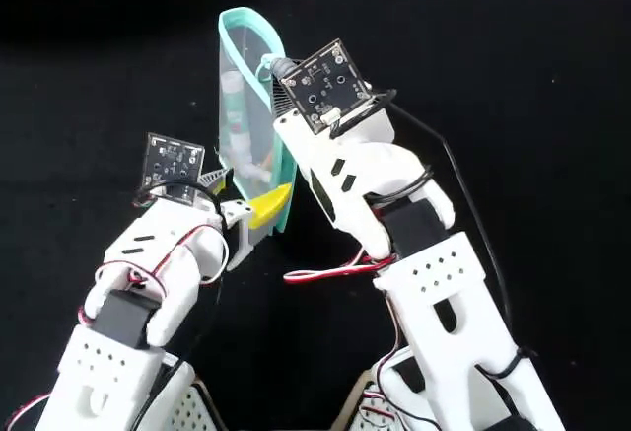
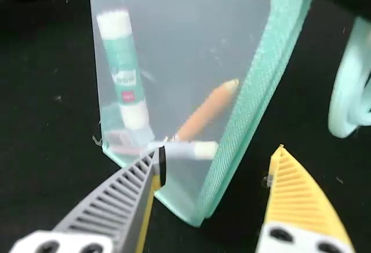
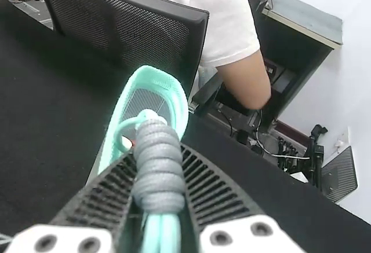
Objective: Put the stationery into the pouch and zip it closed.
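A clear pouch (image 1: 244, 106) with teal edging lies on the black table. Inside it I see a green-and-white glue stick (image 2: 123, 79), an orange pencil (image 2: 204, 109) and a small white piece (image 2: 188, 149). My left gripper (image 2: 203, 206) is open, its grey finger (image 2: 116, 204) and yellow finger (image 2: 295, 198) straddling the pouch's near corner (image 2: 197, 215). The yellow finger (image 1: 268, 204) stands apart from the teal edge. My right gripper (image 3: 159, 206) is shut on the grey corded zip pull (image 3: 157, 160) at the pouch's far end (image 1: 268, 66), where a teal loop (image 2: 348, 91) hangs.
A black mesh chair back (image 3: 116, 27) and a seated person in a white shirt (image 3: 220, 10) are beyond the table's far edge. Red and white wires (image 1: 335, 268) run between the two arms. Bare black tabletop (image 1: 532, 106) lies to the right.
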Available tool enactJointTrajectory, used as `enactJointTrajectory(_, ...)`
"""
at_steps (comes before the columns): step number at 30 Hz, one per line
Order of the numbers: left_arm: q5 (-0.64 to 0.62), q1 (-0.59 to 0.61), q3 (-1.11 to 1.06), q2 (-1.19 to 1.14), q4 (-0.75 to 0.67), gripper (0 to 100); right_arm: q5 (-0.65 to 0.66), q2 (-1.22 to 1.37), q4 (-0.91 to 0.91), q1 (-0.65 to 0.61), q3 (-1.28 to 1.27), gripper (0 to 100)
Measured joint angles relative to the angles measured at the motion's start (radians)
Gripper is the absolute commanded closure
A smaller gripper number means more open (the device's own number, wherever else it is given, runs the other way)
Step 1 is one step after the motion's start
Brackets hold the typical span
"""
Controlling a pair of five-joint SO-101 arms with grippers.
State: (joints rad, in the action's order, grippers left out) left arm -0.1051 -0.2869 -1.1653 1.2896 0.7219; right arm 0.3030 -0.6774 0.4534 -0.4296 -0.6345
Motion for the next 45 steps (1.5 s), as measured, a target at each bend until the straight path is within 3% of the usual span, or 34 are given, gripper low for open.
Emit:
enactJointTrajectory(7, 0.0, 0.044, -0.18, -0.008, -0.367, 75, 0.0, 0.002, 0.0, 0.002, 0.0, 98.6)
enactJointTrajectory(11, 0.0, 0.077, -0.199, -0.008, -0.427, 75, 0.0, 0.002, -0.002, 0.002, 0.005, 98.6)
enactJointTrajectory(16, 0.0, 0.221, -0.198, -0.008, -0.44, 75, 0.0, 0.003, 0.0, 0.003, -0.002, 98.6)
enactJointTrajectory(26, 0.0, 0.275, -0.196, -0.008, -0.408, 75, 0.0, 0.017, 0.002, 0.0, -0.003, 98.6)
enactJointTrajectory(35, 0.084, 0.183, 0.021, -0.008, 0.012, 70, 0.0, 0.02, 0.002, 0.0, -0.003, 98.6)
enactJointTrajectory(39, 0.087, 0.112, 0.094, 0.006, 0.132, 70, 0.0, 0.023, 0.002, 0.0, -0.003, 98.6)
enactJointTrajectory(42, 0.087, 0.046, 0.098, 0.057, 0.129, 70, 0.0, 0.023, 0.002, 0.0, -0.003, 98.6)
enactJointTrajectory(45, 0.087, 0.064, 0.021, 0.077, -0.014, 72, 0.0, 0.023, 0.003, 0.0, -0.003, 98.6)
